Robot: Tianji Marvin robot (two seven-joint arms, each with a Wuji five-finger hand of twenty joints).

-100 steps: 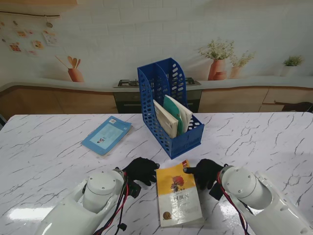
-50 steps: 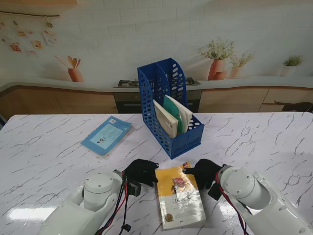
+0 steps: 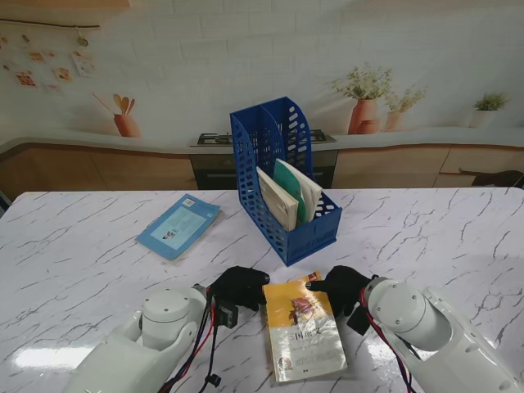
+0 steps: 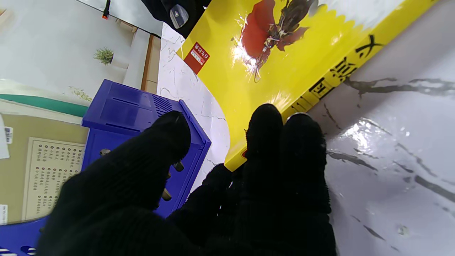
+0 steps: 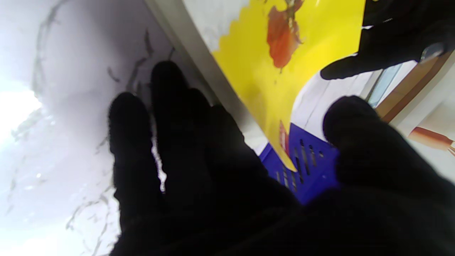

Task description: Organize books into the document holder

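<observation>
From the stand's view, both arms rise from the near corners and bend inward over the marble table (image 3: 74, 262); the left hand (image 3: 238, 287) and the right hand (image 3: 342, 289), both in black gloves, flank the far end of the yellow book (image 3: 302, 334), which lies between them, its far end tilted up off the table; each hand touches an edge of the cover near the far corners; the blue document holder (image 3: 282, 176) stands farther from me, just beyond the book, with a cream book (image 3: 276, 199) and a green book (image 3: 292, 187) leaning in its nearer compartment; a light blue book (image 3: 179, 225) lies flat to the left of the holder, well apart from the hands.

In the left wrist view, the left hand's fingers (image 4: 270, 135) are bunched together and pressed against the spine edge of the yellow book (image 4: 284, 60), with the thumb held apart toward the holder (image 4: 142, 117); the book's corner is raised off the marble; whether the hand truly grips cannot be told.

In the right wrist view, the right hand (image 5: 227, 185) has its fingers (image 5: 170, 106) laid close together under the page edge of the yellow book (image 5: 302, 53); the thumb stands apart beside the holder (image 5: 305, 167); a firm hold cannot be confirmed.
</observation>
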